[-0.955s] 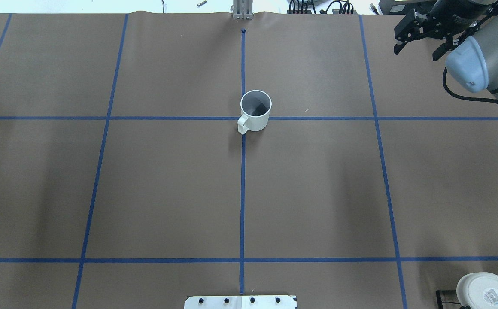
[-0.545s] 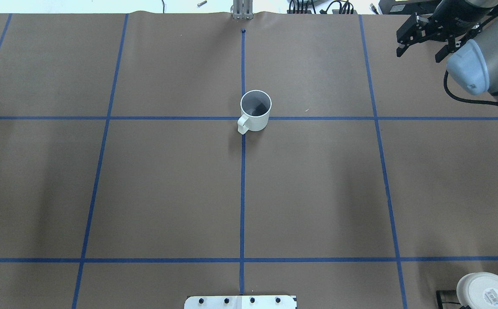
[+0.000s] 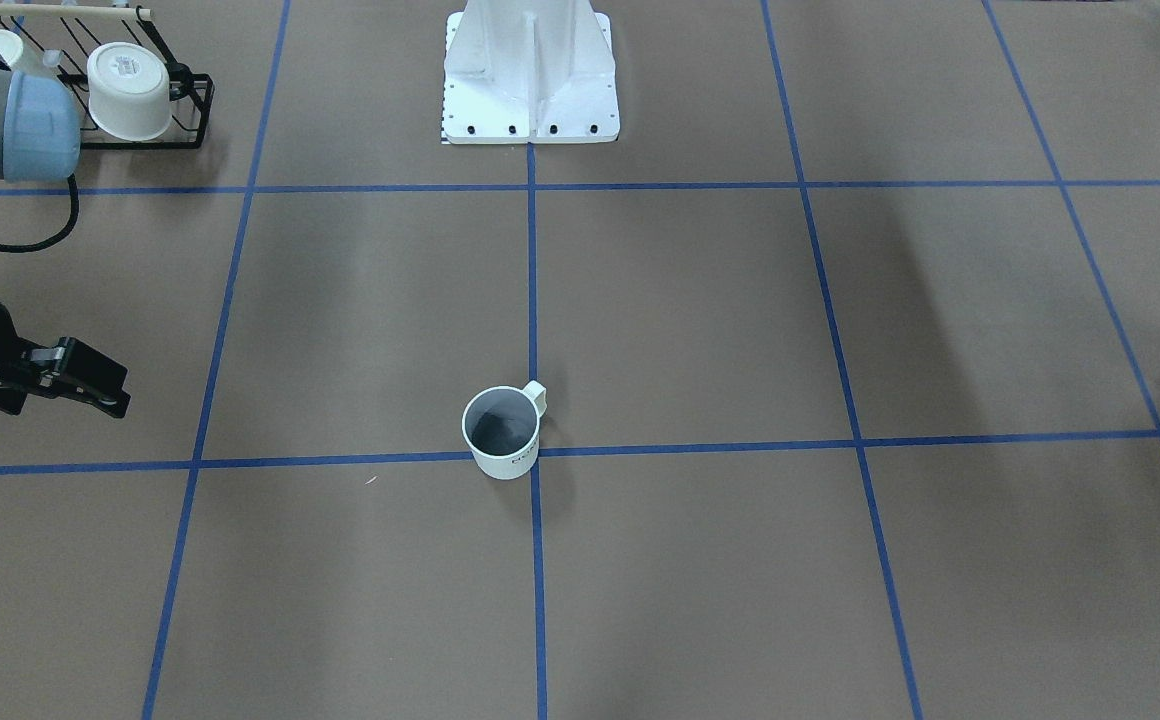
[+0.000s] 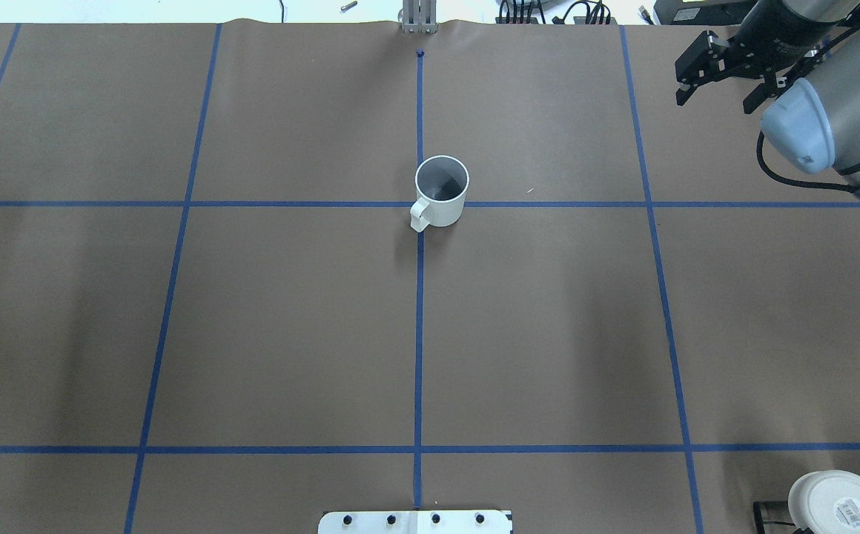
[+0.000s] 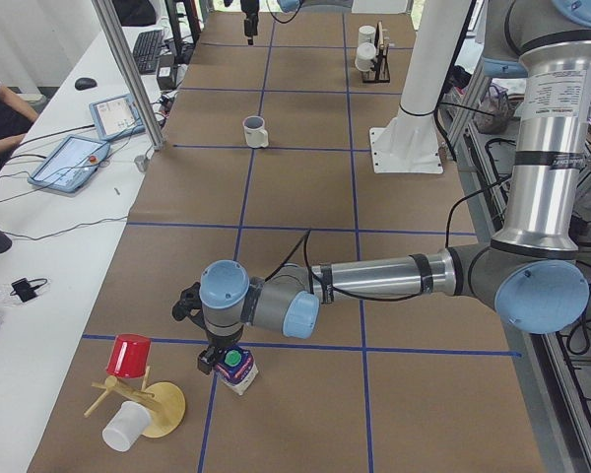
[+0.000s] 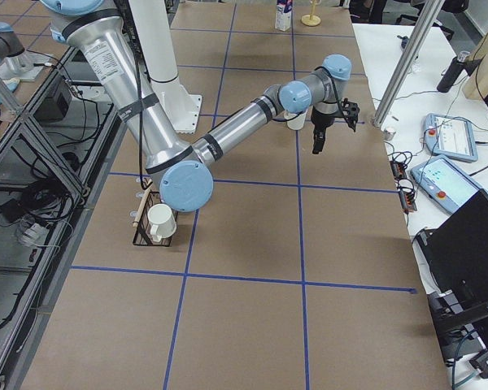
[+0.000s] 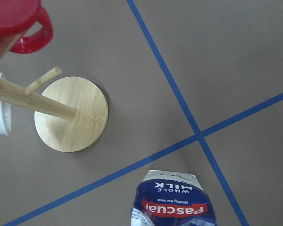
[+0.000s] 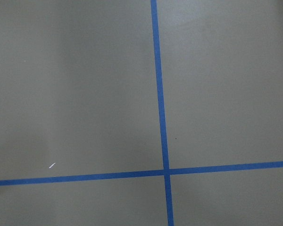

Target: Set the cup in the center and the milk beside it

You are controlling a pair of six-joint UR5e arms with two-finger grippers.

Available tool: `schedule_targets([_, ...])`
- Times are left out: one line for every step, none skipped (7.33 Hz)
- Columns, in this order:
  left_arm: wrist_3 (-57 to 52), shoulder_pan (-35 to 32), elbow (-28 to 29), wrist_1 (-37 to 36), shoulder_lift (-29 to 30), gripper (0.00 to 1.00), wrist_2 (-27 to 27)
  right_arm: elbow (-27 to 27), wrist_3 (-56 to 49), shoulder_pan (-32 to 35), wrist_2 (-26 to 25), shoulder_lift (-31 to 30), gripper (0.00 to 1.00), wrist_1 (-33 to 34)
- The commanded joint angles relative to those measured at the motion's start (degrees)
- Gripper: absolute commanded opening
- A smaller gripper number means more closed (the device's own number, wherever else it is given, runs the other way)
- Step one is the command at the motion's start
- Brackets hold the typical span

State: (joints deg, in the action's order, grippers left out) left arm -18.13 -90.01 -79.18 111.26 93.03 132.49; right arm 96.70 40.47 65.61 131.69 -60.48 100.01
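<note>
The cup (image 4: pixel 441 194), a white mug with a dark grey inside, stands upright on the centre tape crossing, handle toward the robot; it also shows in the front-facing view (image 3: pixel 503 432) and the exterior left view (image 5: pixel 256 131). The milk (image 5: pixel 238 367), a blue and white Pascual carton with a green cap, stands at the table's left end, also seen in the left wrist view (image 7: pixel 174 200). My left gripper (image 5: pixel 217 357) is right at the carton's top; it is open. My right gripper (image 4: pixel 718 90) is open and empty, far right of the cup.
A black wire rack (image 3: pixel 190 100) with white mugs stands near the robot's right side. A wooden mug tree (image 7: pixel 70 113) with a red cup (image 5: pixel 130 355) and a white cup (image 5: pixel 126 426) stands close to the milk. The robot base (image 3: pixel 530 75) is at the middle of the near edge.
My right gripper has shifted slightly near the far right corner and stays open. The cup has not moved.
</note>
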Motion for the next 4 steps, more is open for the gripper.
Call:
schedule_targets([-0.07,0.36,2.00,1.67,-0.04,0.97,-0.03,0.07,0.05,-0.30,-0.20,-0.17,1.00,0.01])
schedule_targets([-2.33,0.36,2.97,2.21,0.05,0.97,-0.03,0.07,0.13,-0.65,-0.20,-0.17,1.00,0.01])
schedule_targets([-3.74,0.36,3.76,2.21,0.31,0.97,0.05,0.07,0.22,-0.66,-0.29,-0.08,1.00,0.01])
schedule_targets([-3.24,0.36,3.16,1.86,0.31,0.97,0.23,0.07,0.22,-0.66,-0.29,-0.08,1.00,0.01])
